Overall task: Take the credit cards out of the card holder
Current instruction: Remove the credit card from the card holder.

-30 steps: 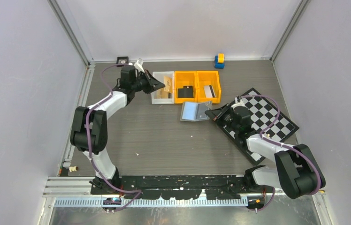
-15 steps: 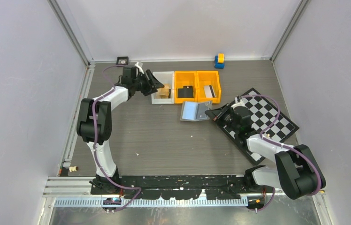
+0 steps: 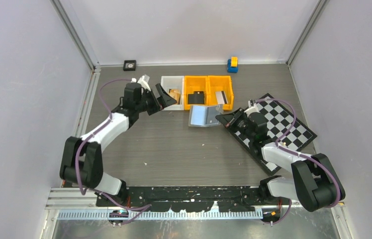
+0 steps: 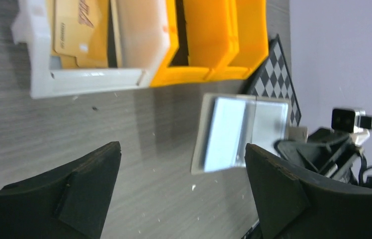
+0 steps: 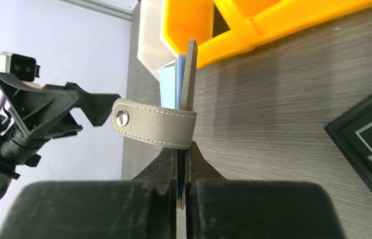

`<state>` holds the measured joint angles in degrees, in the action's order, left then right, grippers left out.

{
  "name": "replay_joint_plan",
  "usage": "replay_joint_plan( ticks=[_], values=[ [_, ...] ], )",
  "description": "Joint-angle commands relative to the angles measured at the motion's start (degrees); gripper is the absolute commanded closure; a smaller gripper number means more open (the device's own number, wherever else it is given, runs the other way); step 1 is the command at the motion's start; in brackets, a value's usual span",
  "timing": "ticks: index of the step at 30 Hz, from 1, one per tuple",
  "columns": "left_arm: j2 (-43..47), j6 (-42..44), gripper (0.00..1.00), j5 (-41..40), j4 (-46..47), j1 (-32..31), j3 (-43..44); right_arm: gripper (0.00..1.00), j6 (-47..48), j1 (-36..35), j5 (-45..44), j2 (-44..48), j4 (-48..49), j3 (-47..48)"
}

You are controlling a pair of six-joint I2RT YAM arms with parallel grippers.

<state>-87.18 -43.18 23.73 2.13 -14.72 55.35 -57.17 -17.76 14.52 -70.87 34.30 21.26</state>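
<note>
The grey card holder (image 3: 204,116) hangs open just in front of the orange bins, its pale blue-grey inside up. My right gripper (image 3: 222,118) is shut on its right edge; in the right wrist view the card holder (image 5: 188,74) stands on edge between the shut jaws of the right gripper (image 5: 180,149), snap strap (image 5: 153,122) hanging left. My left gripper (image 3: 162,96) is open and empty beside the white bin (image 3: 166,79). Its wrist view shows the left gripper (image 4: 183,148) wide open over bare table, the card holder (image 4: 231,132) ahead. Credit cards lie in the bins: orange-tan (image 3: 174,94), black (image 3: 197,97), silvery (image 3: 221,96).
Two orange bins (image 3: 209,79) stand in a row right of the white bin. A checkerboard (image 3: 293,127) lies under my right arm at the right. A blue and yellow block (image 3: 232,64) and a small black square (image 3: 130,63) sit by the back wall.
My left gripper opened, left the orange-tan card in the white bin and drew back toward the near left. The card holder shifted slightly left in my right gripper.
</note>
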Motion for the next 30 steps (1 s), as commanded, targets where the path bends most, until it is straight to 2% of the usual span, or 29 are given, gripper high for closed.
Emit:
replay_joint_plan(
  ticks=[1,5,10,11,13,17,19,22,24,27,30],
  values=[
    [8.27,-0.75,0.00,-3.77,-0.12,-1.10,-4.87,1.00,-0.04,0.29,3.81,-0.31,10.49,0.64],
    [13.78,-0.01,0.00,-13.63,-4.69,-1.35,-7.41,1.00,-0.16,0.34,4.53,-0.63,11.59,0.60],
    [17.85,-10.18,0.00,-27.24,-12.19,-0.22,-9.68,1.00,0.97,0.28,3.86,1.16,10.22,0.45],
    [18.14,-10.61,0.00,-26.67,-9.10,-0.22,-11.60,1.00,1.41,0.27,3.58,1.56,9.71,0.38],
    [17.79,-9.85,0.01,-18.21,3.42,-0.19,-15.88,1.00,1.73,0.27,3.24,2.13,9.17,0.37],
    [16.54,-7.72,0.01,-10.53,6.20,-2.00,-15.19,0.99,1.94,0.29,3.36,2.47,8.88,0.39],
    [17.06,-5.93,0.00,-10.10,5.83,-5.56,-15.32,1.00,1.81,0.27,3.85,2.50,9.09,0.40],
    [19.62,0.53,0.00,-13.44,7.16,-15.41,-17.11,1.00,1.02,0.28,4.72,2.17,10.12,0.33],
    [20.38,3.76,0.00,-14.33,7.51,-19.76,-17.63,0.99,-0.17,0.25,5.85,1.28,11.82,0.31],
    [20.90,3.71,0.00,-13.99,8.39,-20.09,-18.25,1.00,-3.13,0.18,8.39,-1.44,17.04,0.03],
    [20.90,2.62,0.00,-11.17,14.85,-20.22,-20.49,1.00,-6.15,0.12,11.70,-5.49,23.84,0.22]
  ],
)
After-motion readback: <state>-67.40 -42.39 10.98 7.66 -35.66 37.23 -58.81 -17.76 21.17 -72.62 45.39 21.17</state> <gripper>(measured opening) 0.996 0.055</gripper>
